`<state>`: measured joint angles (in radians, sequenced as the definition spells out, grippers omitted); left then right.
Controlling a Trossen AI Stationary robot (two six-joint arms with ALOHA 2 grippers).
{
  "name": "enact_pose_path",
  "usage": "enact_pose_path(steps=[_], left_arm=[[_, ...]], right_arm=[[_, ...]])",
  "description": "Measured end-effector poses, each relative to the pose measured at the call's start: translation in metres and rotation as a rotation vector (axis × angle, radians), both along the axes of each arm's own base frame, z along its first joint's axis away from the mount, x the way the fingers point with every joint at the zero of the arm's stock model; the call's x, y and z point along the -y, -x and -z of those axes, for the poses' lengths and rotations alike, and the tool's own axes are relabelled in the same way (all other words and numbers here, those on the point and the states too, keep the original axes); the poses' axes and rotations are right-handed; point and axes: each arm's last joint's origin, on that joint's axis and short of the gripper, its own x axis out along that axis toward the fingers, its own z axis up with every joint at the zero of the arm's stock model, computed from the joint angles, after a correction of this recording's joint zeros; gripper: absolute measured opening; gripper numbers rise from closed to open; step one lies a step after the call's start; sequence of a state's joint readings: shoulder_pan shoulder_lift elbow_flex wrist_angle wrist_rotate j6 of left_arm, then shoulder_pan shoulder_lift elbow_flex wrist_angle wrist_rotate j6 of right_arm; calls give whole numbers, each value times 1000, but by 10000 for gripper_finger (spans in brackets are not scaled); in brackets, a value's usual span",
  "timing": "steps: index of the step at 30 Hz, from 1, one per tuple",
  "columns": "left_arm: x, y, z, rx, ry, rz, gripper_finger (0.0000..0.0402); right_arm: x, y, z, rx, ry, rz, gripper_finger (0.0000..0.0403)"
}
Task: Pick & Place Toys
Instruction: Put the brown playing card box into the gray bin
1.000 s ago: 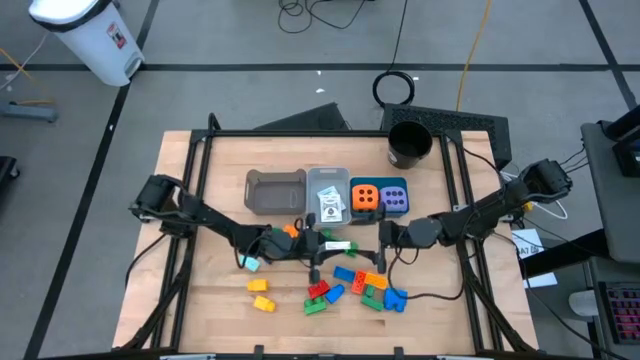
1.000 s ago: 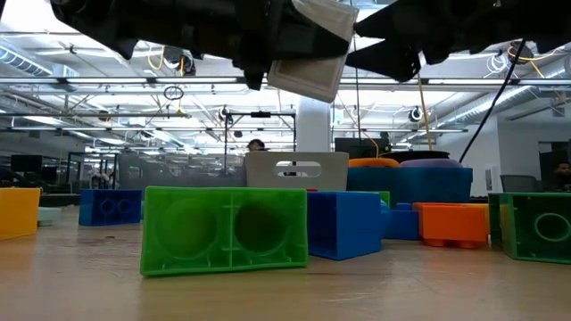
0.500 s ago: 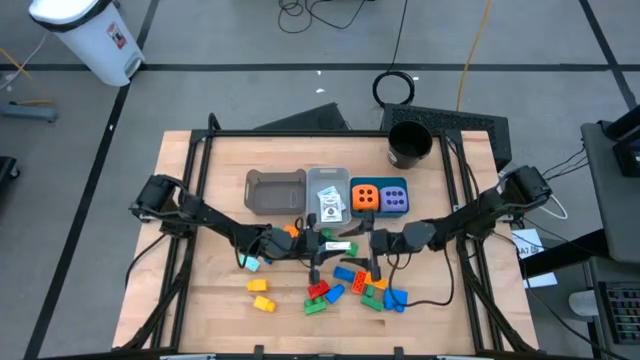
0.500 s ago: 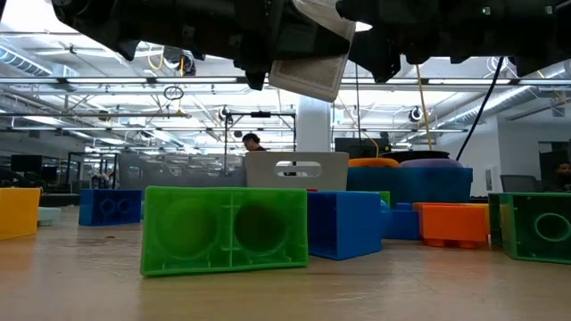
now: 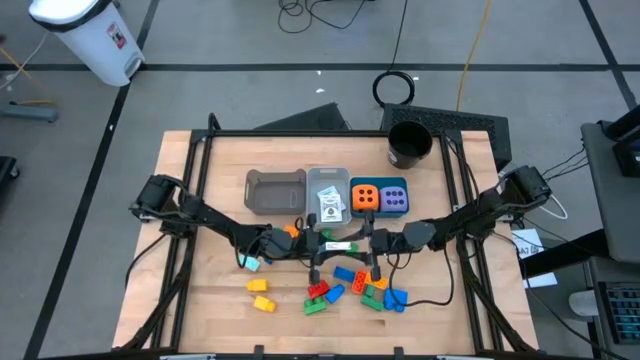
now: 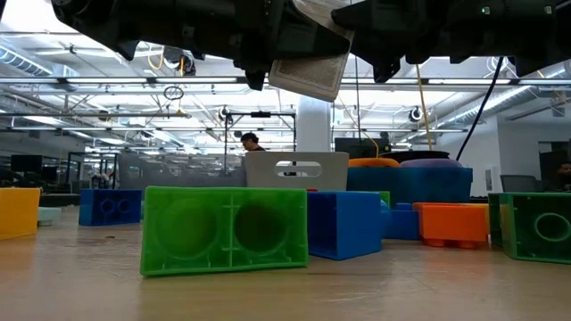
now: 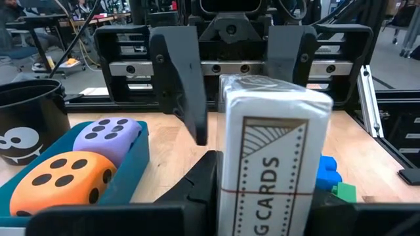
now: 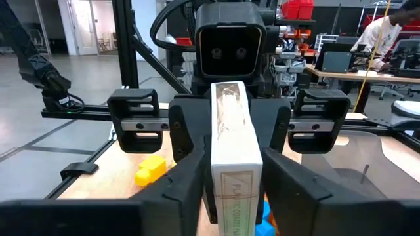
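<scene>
A white pack of cards (image 5: 338, 245) hangs in mid-air over the table's middle, between my two grippers, which face each other. My left gripper (image 5: 318, 245) is shut on the pack's left end (image 7: 262, 190). My right gripper (image 5: 362, 243) has come in from the right. Its fingers (image 7: 184, 85) stand on either side of the pack's right end (image 8: 235, 151), and a narrow gap shows beside one of them. Several loose bricks (image 5: 350, 285) in red, blue, green and orange lie on the table below and nearer. My left gripper pinches the card pack's left end (image 7: 259, 187) between its two fingers, which reach in level from the table's left. The pack stands on a long edge with its printed narrow side up. It is lifted clear of the table and points toward the right gripper.
Behind the grippers stand a grey bin (image 5: 275, 190), a clear bin (image 5: 328, 195) with cards, and a teal bin (image 5: 379, 212) holding an orange cube (image 5: 365, 197) and a purple cube (image 5: 394, 198). A black cup (image 5: 409, 145) stands far right. Yellow bricks (image 5: 260, 293) lie near left.
My right gripper has moved toward the table's left, up to the card pack, and its fingers now stand around the pack's right end. The pack and my left gripper have kept still.
</scene>
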<state>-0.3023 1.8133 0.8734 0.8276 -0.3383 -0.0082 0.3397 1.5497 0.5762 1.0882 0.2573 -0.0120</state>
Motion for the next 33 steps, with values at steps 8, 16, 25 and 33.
enact_pose_path(steps=[8,16,25,33], left_arm=[[1,0,0,-2,20,22,98],[7,2,0,-11,55,16,224],[7,28,-42,-70,-56,15,293],[-1,54,-73,-106,-7,-30,298]], right_arm=[[0,0,0,0,10,0,62],[0,0,0,-2,27,0,62],[16,9,-27,45,40,36,62],[70,6,-28,-45,-17,96,62]])
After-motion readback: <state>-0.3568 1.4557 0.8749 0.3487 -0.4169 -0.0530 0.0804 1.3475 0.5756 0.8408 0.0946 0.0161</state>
